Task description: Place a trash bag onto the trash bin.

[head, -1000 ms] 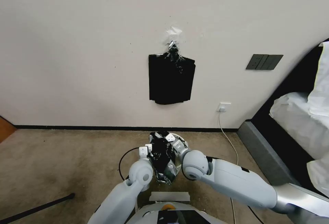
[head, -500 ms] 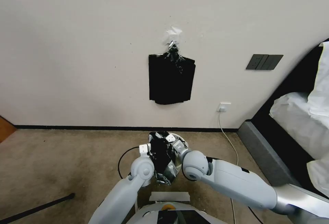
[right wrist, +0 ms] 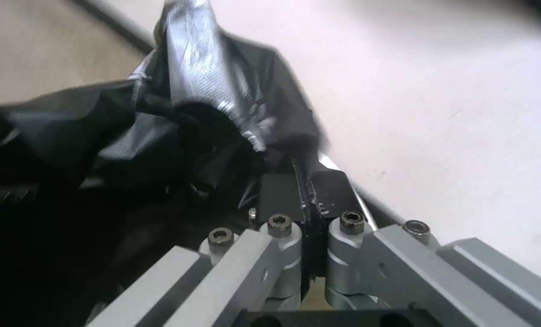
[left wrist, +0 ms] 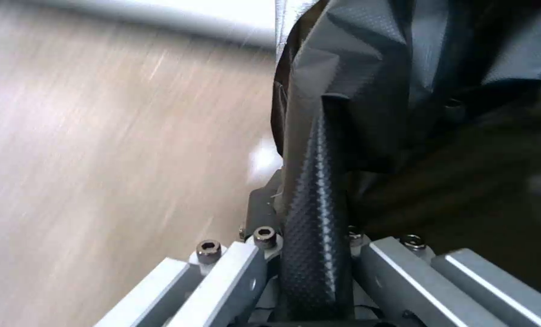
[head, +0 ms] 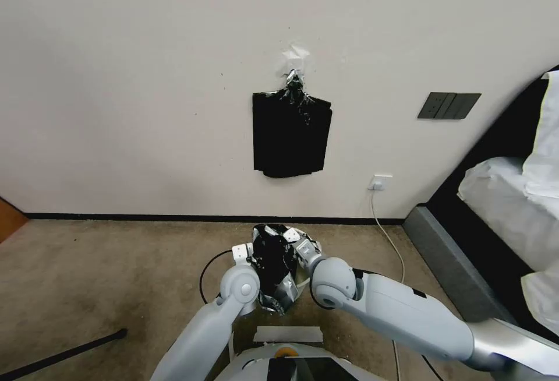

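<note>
Lower centre of the head view: the left gripper (head: 251, 251) and right gripper (head: 297, 243) flank the trash bag (head: 273, 264) — one on each side. Left wrist view: the fingers (left wrist: 314, 190) are together, clamped on a fold of black film. Right wrist view: fingers (right wrist: 307, 190) are likewise pressed shut on the bag's edge. The bag hangs between them over the trash bin (head: 303, 233), whose cream rim shows just behind. Farther off, a stack of black bags (head: 291, 133) hangs on the wall (head: 145, 78).
</note>
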Robot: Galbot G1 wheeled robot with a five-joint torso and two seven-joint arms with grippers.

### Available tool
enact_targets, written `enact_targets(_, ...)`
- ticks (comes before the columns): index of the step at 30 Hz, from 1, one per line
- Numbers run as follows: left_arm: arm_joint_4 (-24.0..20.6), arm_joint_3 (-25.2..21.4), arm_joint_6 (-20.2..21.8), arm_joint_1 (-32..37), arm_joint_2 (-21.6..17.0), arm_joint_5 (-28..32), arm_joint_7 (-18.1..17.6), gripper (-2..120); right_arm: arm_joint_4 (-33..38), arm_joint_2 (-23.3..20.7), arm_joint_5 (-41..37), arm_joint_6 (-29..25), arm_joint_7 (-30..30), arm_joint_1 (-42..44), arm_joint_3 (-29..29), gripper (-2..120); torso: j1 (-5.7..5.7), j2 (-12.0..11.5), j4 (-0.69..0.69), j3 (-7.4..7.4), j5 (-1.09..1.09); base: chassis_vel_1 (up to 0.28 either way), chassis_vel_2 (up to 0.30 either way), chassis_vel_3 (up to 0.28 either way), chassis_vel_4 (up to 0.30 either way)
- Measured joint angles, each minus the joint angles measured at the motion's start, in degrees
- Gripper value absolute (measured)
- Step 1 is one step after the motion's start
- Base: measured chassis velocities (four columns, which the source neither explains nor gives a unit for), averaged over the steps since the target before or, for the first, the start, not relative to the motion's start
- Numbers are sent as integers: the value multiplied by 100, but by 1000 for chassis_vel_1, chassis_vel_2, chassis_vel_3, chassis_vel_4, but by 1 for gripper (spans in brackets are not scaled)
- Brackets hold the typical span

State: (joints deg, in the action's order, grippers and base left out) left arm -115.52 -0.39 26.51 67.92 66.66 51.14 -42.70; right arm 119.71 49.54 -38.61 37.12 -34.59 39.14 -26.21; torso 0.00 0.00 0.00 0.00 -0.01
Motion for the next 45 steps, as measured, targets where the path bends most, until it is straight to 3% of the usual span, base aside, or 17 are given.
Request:
enact_targets(2, -61, -53, -418, 101, -116, -452, 607, 1, -52, -100, 308, -196, 158, -98, 175, 0, 0, 0, 0, 0, 2, 0, 0, 0, 0)
enact_targets(3, -61, -53, -418, 101, -116, -452, 607, 1, -52, -100, 308, -196, 158, -98, 175, 0, 0, 0, 0, 0, 2, 0, 0, 0, 0)
enact_targets(5, -143, -151, -767, 178, -212, -689, 1043, 1, -59, -201, 700, -287, 388, -177, 403, 0, 0, 0, 0, 0, 1, 0, 0, 0, 0)
enact_targets(11, -290, -305, -996, 221, -358, -814, 1332, 1, 157, -487, 842, -423, 616, -445, 645, 0, 0, 0, 0, 0, 1, 0, 0, 0, 0)
enact_targets(19, -612, -520, -1371, 460, -655, -1230, 2149, 1, 178, -1007, 437, -511, 772, -1084, 481, 0, 0, 0, 0, 0, 1, 0, 0, 0, 0)
enact_targets(23, -647, -666, -1698, 644, -791, -1516, 2532, 1, 181, -1316, 53, -511, 811, -1375, 400, 0, 0, 0, 1, 0, 1, 0, 0, 0, 0)
enact_targets(26, -555, -828, -2253, 767, -846, -1771, 2915, 1, 214, -1766, -364, -511, 961, -1554, 394, 0, 0, 0, 0, 0, 0, 0, 0, 0, 0)
enact_targets(27, -555, -828, -2253, 767, -846, -1771, 2915, 1, 214, -1766, -364, -511, 961, -1554, 394, 0, 0, 0, 0, 0, 0, 0, 0, 0, 0)
enact_targets(30, -409, -943, -2920, 782, -833, -1839, 3157, 1, 215, -2219, -535, -540, 1338, -1511, 381, 0, 0, 0, -1, 0, 1, 0, 0, 0, 0)
enact_targets(34, -365, -989, -3165, 764, -786, -1773, 3213, 1, 209, -2380, -545, -574, 1554, -1372, 431, 0, 0, 0, -1, 0, 2, 0, 0, 0, 0)
enact_targets(37, -349, -1063, -3519, 752, -695, -1419, 3355, 1, 200, -2711, -417, -829, 2190, -771, 853, 0, 0, 0, -1, 0, 2, 0, 0, 0, 0)
enact_targets(41, -432, -1072, -3555, 745, -646, -1024, 3296, 1, 267, -2776, -317, -1033, 2451, -151, 1343, 0, 0, 0, 0, 0, 1, 0, 0, 0, 0)
enact_targets(42, -487, -1081, -3550, 743, -630, -790, 3234, 1, 316, -2693, -286, -1284, 2524, 462, 1729, 0, 0, 0, -1, 0, -2, 0, 0, 0, 0)
enact_targets(45, -522, -1086, -3535, 760, -635, -670, 3206, 2, 309, -2539, -244, -1616, 2506, 1008, 1991, 0, 0, 0, -2, 0, 5, 0, 0, 0, 0)
